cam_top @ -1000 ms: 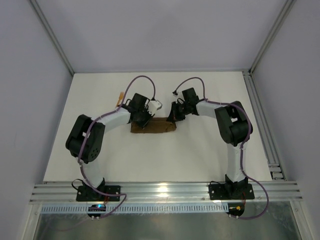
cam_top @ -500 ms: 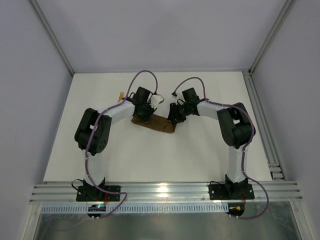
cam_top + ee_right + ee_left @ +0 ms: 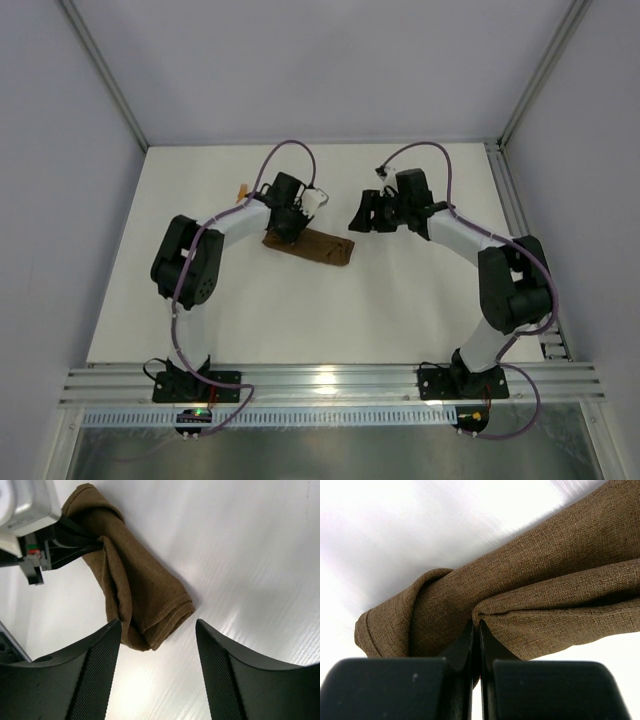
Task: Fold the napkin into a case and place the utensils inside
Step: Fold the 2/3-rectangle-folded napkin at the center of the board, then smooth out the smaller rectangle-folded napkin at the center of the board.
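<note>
The dark brown napkin lies on the white table as a narrow folded strip, slanting down to the right. My left gripper is shut on its left end; in the left wrist view the cloth bunches right at the closed tips of that gripper. My right gripper hangs open just above and right of the strip's right end, touching nothing. In the right wrist view the layered hemmed end of the napkin lies beyond the spread right gripper. An orange utensil peeks out beside the left arm.
Metal frame rails run along the table's right side and near edge. White enclosure walls close in the back and sides. The left gripper's body shows at the top left of the right wrist view.
The right gripper has opened, let go of the napkin's right end and pulled back to the right. The left gripper shifted its end farther away, leaving the strip slanted.
</note>
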Controlling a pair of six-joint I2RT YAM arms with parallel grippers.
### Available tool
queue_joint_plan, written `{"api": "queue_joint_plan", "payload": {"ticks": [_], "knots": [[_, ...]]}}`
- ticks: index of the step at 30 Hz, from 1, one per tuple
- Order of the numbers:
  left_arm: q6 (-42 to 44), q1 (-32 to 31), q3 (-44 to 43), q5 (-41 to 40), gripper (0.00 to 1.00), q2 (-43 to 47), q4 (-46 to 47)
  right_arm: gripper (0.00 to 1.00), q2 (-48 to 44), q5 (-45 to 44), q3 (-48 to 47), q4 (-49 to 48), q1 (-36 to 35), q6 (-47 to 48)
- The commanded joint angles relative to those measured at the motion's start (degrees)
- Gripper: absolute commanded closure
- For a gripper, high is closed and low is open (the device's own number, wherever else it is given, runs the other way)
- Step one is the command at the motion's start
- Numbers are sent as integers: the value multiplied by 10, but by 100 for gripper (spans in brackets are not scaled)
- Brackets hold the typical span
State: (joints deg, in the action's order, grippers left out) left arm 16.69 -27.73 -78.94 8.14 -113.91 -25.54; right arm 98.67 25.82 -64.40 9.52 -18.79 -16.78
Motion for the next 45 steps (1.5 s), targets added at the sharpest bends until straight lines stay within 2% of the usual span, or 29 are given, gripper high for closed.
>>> {"api": "queue_joint_plan", "payload": {"ticks": [1, 2, 6, 13, 17, 20, 23, 24, 25, 26, 28, 31, 32, 37, 41, 43, 45], "knots": [[0, 2, -10, 3, 100, -12, -22, 34, -58, 20, 59, -125, -5, -20], [1, 2, -10, 2, 100, -12, -22, 32, -62, 32, 87, -170, -6, -25], [1, 2, -10, 3, 100, -12, -23, 20, -44, 89, 108, -215, -26, -28], [0, 2, -11, 6, 100, -13, -25, 21, 12, 63, 87, -251, -70, -40], [1, 2, -10, 6, 100, -12, -26, 35, 43, 59, 87, -238, -71, -47], [1, 2, -10, 9, 99, -12, -28, 39, 60, 41, 91, -220, -71, -41], [1, 2, -10, 12, 99, -11, -28, 67, 62, 32, 104, -238, -70, -48], [2, 2, -10, 13, 99, -11, -29, 71, 62, 31, 105, -239, -68, -53], [2, 2, -7, 14, 99, -10, -29, 83, 67, 34, 102, -241, -65, -56], [1, 2, -6, 15, 99, -10, -29, 86, 71, 40, 97, -238, -62, -63], [1, 2, -3, 19, 98, -6, -32, 90, 83, 37, 87, -219, -59, -66], [-2, 2, 1, 28, 87, 10, -40, 96, 95, 31, 81, -198, -53, -72], [-2, 2, 4, 34, 77, 18, -43, 96, 104, 33, 79, -194, -51, -73], [-3, 2, 0, 66, 48, 101, -78, 97, 132, 36, 60, -158, -46, -73], [-8, 15, -17, 80, 43, 146, -113, 97, 137, 41, 60, -152, -47, -71], [-20, 35, -24, 76, 43, 157, -115, 97, 136, 43, 58, -145, -46, -67], [-38, 47, -24, 60, 48, 166, -96, 97, 136, 44, 56, -141, -46, -63]]}}
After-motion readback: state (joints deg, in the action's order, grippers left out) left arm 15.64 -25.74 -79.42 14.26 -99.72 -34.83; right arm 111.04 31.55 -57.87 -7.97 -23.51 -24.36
